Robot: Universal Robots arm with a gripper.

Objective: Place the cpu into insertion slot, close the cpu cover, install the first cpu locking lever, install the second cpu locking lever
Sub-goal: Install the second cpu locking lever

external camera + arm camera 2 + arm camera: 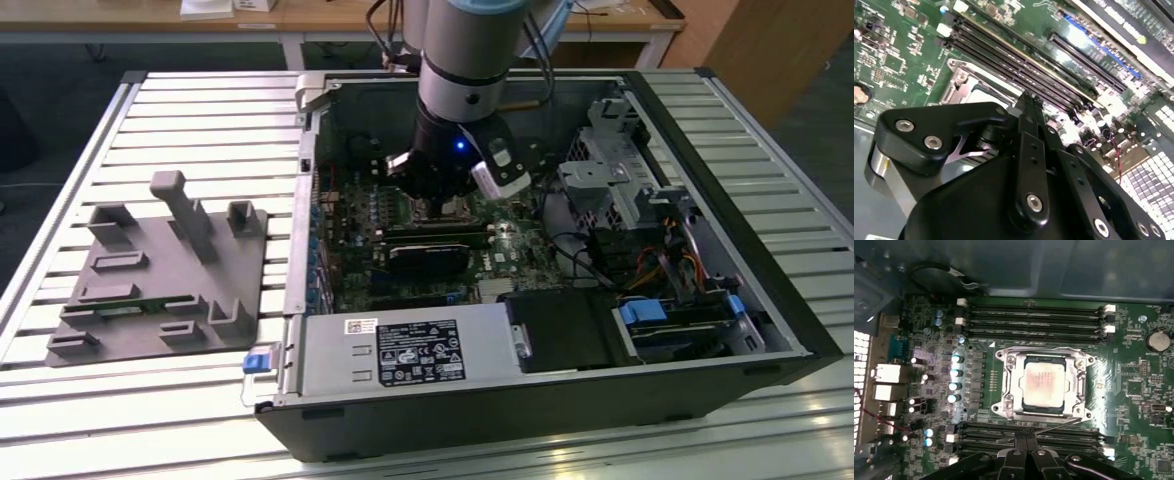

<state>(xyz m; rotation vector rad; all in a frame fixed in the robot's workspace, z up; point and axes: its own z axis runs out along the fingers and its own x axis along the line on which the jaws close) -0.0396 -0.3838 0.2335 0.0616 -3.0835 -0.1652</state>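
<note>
My gripper point(1026, 442) hangs low inside the open computer case point(694, 400), fingers pressed together with nothing between them, their tips over the memory slots point(1029, 436) just beside the socket point(1004, 385). The chip point(1043, 382) sits in the socket, and the metal cover frame point(1077, 385) lies flat around it

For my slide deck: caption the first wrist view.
CPU seated in its socket with the cover closed over it, gripper poised beside the memory slots.
</note>
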